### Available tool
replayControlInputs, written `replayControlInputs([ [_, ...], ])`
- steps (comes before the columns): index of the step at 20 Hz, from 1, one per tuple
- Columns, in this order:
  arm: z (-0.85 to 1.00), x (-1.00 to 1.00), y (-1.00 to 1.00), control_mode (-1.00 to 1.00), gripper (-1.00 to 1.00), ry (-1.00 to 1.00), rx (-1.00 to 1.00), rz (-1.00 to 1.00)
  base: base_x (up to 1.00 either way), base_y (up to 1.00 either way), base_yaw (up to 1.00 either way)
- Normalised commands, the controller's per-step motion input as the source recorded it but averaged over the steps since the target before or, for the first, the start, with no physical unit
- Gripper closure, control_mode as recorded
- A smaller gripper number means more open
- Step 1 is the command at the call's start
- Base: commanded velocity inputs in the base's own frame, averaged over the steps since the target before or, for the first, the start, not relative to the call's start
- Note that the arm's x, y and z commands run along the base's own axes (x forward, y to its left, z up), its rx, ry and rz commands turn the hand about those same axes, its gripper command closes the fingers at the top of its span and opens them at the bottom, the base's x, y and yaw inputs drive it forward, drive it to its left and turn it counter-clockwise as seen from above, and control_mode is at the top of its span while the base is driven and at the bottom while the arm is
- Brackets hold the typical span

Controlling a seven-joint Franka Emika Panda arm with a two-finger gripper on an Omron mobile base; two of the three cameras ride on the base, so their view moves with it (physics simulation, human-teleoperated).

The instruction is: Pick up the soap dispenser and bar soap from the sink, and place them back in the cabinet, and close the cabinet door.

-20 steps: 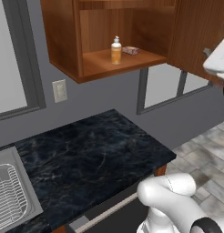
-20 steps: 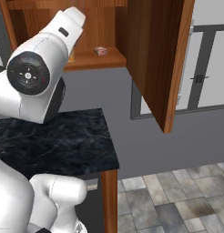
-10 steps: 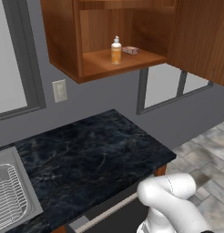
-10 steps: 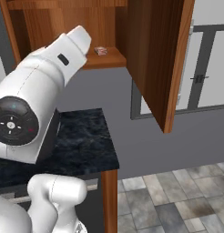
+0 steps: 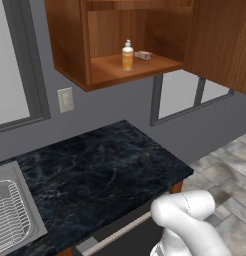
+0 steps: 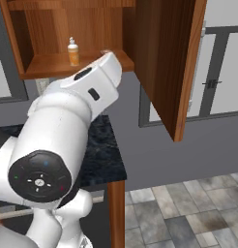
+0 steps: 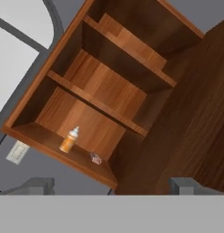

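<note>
The cabinet point(image 5: 70, 45) hangs open on the wall. On its bottom shelf stands the orange soap dispenser point(image 5: 127, 55) point(image 6: 72, 52), and the reddish bar soap point(image 5: 143, 55) lies just to its right. The cabinet door point(image 5: 220, 45) point(image 6: 164, 63) is swung wide open at the right. The hand view looks up into the rolled cabinet point(image 7: 100, 91) from a distance, with the soap dispenser point(image 7: 69, 140) and the bar soap point(image 7: 96, 158) on the lowest shelf. My gripper point(image 7: 111, 187) is open and holds nothing, well short of the door point(image 7: 196, 127). A corner of the sink point(image 5: 10, 215) with its wire rack shows at lower left.
A black marble counter point(image 5: 95, 170) runs below the cabinet and ends at a wooden edge beside grey floor tiles point(image 5: 230, 165). A wall outlet point(image 5: 65, 99) and windows point(image 5: 180, 97) are on the grey wall. My white arm point(image 6: 67, 135) blocks much of the right base view.
The arm has swung: its upper link left the right edge of the left base view, and the elbow dropped lower in the right base view. Soap items and door have not moved.
</note>
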Motion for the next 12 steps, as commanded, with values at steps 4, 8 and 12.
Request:
replayControlInputs([
  [4, -0.25, -0.27, -0.38, -1.0, -1.0, 0.0, 0.08, 0.03, 0.0, 0.0, 0.0],
  [8, -0.08, -0.16, -0.41, -1.0, -1.0, 0.03, 0.08, 0.06, 0.0, 0.0, 0.0],
  [12, 0.0, -0.1, -0.47, -1.0, -1.0, 0.05, 0.08, 0.09, 0.0, 0.0, 0.0],
])
